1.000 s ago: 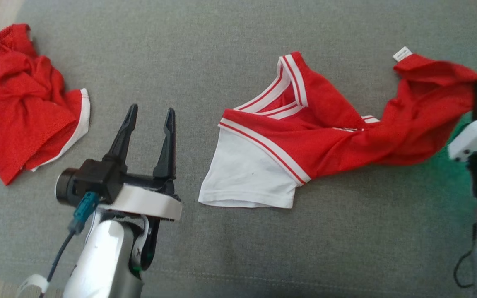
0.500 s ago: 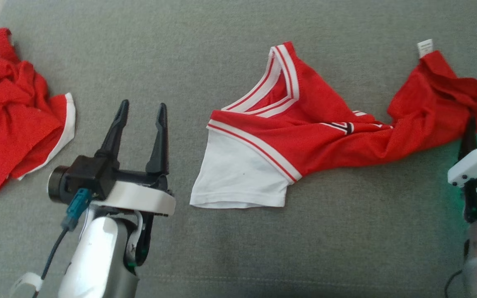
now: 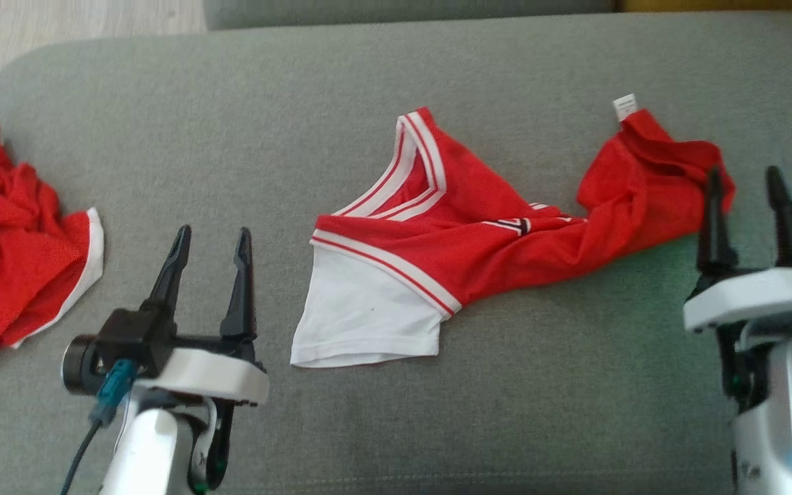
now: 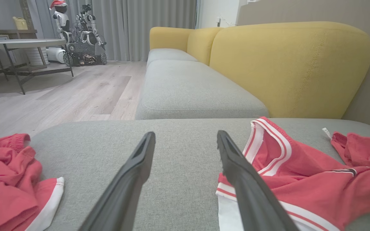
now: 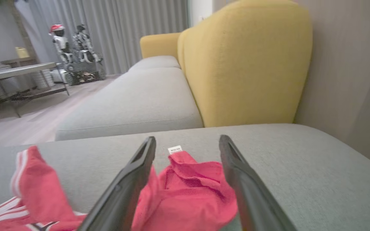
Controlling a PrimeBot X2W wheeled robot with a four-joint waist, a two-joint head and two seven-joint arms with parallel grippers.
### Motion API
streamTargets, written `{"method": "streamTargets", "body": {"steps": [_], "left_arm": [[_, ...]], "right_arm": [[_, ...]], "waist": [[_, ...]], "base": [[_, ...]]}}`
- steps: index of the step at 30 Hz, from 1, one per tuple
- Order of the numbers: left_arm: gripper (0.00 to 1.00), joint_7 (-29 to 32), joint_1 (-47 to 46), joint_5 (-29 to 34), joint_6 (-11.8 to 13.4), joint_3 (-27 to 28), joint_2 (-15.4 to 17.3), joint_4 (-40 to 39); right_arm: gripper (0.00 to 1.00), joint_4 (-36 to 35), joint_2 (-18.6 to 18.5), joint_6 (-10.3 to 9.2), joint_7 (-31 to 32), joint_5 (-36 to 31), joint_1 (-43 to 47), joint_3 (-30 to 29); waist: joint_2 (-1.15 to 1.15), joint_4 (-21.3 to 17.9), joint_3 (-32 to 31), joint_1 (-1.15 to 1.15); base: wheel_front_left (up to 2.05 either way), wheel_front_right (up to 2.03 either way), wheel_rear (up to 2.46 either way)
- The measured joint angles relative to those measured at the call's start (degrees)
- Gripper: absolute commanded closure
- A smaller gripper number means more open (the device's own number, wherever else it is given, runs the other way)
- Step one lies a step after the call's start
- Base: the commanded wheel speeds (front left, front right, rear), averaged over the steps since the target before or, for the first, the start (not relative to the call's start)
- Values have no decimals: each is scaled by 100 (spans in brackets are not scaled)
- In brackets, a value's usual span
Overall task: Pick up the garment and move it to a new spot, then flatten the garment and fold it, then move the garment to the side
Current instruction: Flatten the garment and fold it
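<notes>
— What is the work lying on?
— A grey sofa seat (image 3: 231,137) with a rounded corner at 10 o'clock in the head view. Pale wood floor (image 4: 59,96) runs beyond it. A yellow backrest (image 4: 284,64) stands behind the next seat, with grey curtains (image 4: 140,29) at the far wall.

— And the garment?
— The red garment (image 3: 478,240) sprawls unfolded across the middle. Its white sleeve points to 7 o'clock, the striped V-neck to 12. The bunched end, with its white label (image 3: 624,106), is out at 2 o'clock. A second red cloth (image 3: 11,240) lies crumpled at 9 o'clock, well apart.

— The claws?
— The left claw (image 3: 213,232) hovers at 8 o'clock, fingers apart, holding nothing. The right claw (image 3: 744,172) is at 3 o'clock, fingers spread wide beside the bunched end, not clamped on it.
</notes>
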Motion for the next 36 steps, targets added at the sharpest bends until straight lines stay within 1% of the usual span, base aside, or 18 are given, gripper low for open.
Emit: {"method": "streamTargets", "body": {"steps": [6, 7, 12, 16, 20, 30, 36], "left_arm": [[0, 0, 192, 0, 46, 26, 38, 56], [0, 0, 192, 0, 46, 26, 38, 56], [0, 0, 328, -1, 60, 33, 80, 91], [0, 0, 377, -1, 96, 34, 97, 107], [0, 0, 377, -1, 101, 32, 118, 132], [0, 0, 374, -2, 144, -3, 122, 149], [0, 0, 349, -2, 142, -127, 124, 140]], "right_arm": [[0, -1076, 78, 0, 444, 0, 873, 601], [0, -1076, 78, 0, 444, 0, 873, 601], [0, -1661, 109, 0, 733, -86, 1406, 862], [0, -1927, 110, 0, 876, -88, 1596, 939], [0, -2047, 113, 0, 970, -87, 1629, 957], [0, -2068, 114, 0, 1023, -85, 1629, 948], [0, -1887, 116, 0, 1073, 18, 1592, 866]], "waist": [[0, -123, -221, 0], [0, -123, -221, 0], [0, -202, -327, 0], [0, -246, -361, 0], [0, -260, -363, 0], [0, -213, -349, 0], [0, -81, -255, 0]], "base": [[0, 0, 0], [0, 0, 0], [0, 0, 0], [0, 0, 0], [0, 0, 0], [0, 0, 0], [0, 0, 0]]}}
